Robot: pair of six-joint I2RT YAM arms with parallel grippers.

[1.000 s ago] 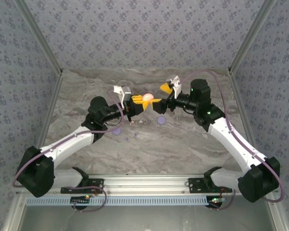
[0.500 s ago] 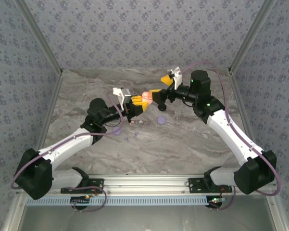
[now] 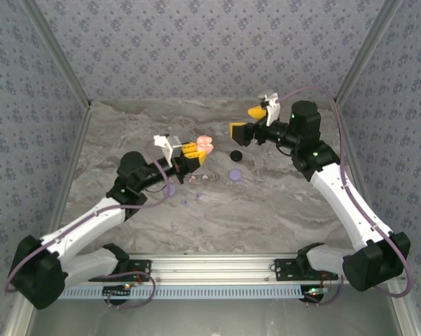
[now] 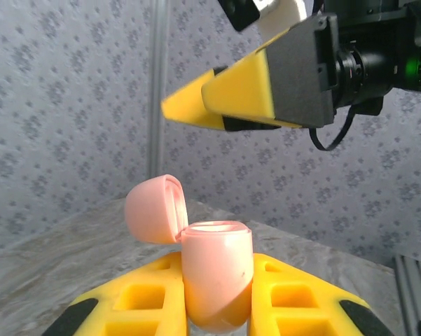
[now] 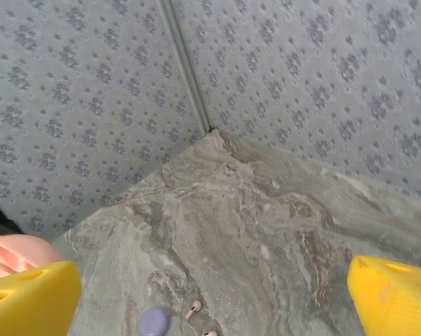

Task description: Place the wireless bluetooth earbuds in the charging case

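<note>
My left gripper (image 3: 190, 154) is shut on the pink charging case (image 3: 204, 145) and holds it above the table. In the left wrist view the case (image 4: 216, 276) stands upright between the yellow fingers (image 4: 143, 297), its lid (image 4: 154, 208) flipped open to the left. My right gripper (image 3: 244, 123) hangs open to the right of the case, apart from it, with nothing in it. Two pink earbuds (image 5: 193, 306) lie on the marble below, beside a lilac disc (image 5: 153, 323). Tiny lilac buds (image 3: 198, 197) rest nearer the front.
A black disc (image 3: 235, 155) and a lilac disc (image 3: 234, 173) lie on the table between the two grippers. Another lilac disc (image 3: 170, 189) sits under the left arm. Patterned walls close in the back and both sides.
The right gripper has pulled back and to the right, away from the pink case. The left gripper has drawn slightly left with the case still in it.
</note>
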